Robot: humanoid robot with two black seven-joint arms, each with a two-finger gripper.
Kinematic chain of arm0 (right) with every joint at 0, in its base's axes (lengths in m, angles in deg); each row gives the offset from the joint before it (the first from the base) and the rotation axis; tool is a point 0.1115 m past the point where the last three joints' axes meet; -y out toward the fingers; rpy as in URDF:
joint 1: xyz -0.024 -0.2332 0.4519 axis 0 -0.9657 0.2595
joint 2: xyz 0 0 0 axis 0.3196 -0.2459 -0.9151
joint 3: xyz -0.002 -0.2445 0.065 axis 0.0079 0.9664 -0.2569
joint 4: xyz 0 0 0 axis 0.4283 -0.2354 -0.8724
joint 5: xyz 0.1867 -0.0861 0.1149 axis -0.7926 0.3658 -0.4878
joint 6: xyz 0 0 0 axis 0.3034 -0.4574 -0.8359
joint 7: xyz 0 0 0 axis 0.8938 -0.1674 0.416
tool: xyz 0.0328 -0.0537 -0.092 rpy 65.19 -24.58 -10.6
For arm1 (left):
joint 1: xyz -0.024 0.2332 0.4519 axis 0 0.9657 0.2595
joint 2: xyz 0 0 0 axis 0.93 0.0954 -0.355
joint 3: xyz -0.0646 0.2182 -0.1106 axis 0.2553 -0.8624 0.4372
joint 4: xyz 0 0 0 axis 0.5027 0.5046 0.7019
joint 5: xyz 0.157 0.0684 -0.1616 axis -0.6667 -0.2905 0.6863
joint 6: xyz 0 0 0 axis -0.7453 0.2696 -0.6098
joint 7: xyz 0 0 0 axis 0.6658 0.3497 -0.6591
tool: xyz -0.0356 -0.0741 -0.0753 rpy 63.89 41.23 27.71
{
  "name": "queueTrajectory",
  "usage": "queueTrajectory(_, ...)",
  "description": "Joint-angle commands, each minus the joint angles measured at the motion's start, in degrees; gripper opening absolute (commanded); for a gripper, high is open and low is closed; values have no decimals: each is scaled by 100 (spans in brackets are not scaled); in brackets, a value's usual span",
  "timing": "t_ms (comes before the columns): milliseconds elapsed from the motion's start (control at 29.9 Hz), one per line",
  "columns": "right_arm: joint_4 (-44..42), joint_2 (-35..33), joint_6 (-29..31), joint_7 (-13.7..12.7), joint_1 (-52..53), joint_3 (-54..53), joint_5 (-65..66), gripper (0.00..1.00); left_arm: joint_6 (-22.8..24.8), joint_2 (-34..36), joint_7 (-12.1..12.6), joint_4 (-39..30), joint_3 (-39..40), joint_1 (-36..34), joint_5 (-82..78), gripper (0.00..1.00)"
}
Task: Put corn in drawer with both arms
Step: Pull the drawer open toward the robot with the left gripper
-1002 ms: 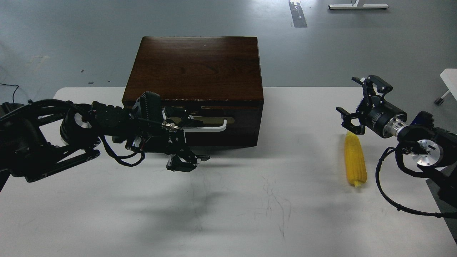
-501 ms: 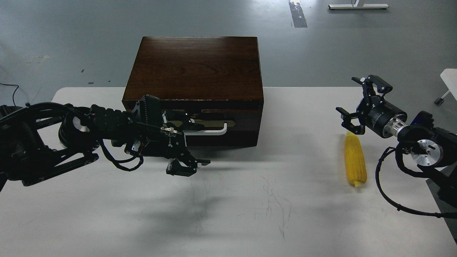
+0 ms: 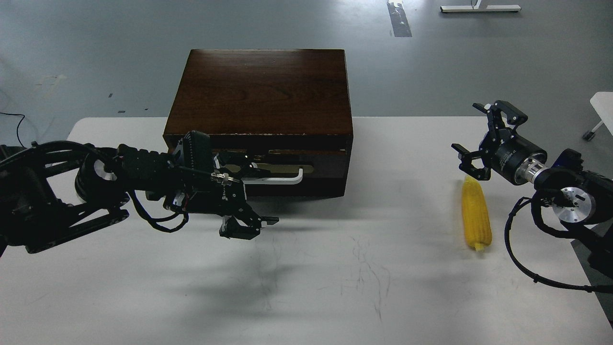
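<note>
The yellow corn lies on the white table at the right, its length running front to back. My right gripper is open and empty, hovering just behind and above the corn's far end. The dark wooden box stands at the table's back middle. Its drawer looks shut, and no pale inside shows. My left gripper is open in front of the drawer. Its upper finger is at the left part of the white handle; I cannot tell whether it touches. Its lower finger hangs over the table.
Beyond the table is grey floor, with a white stand base at the far top right. A white object shows at the right edge. Faint scratch marks cross the table's front middle.
My left arm and gripper have shifted slightly to the left in front of the drawer. The right arm and the corn have not moved.
</note>
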Motion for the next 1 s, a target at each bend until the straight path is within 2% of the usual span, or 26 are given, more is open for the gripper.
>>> queueTrajectory(0,3,6,0,0,0,-1,0,100,0,-7,0,5,3,-13,0,99)
queueTrajectory(401,3,-3,0,0,0,-1,0,100,-8,20,0,-13,12,-4,0,99)
queueTrajectory(969,3,-29,0,0,0,-1,0,100,-8,178,0,-382,-6,13,0,99)
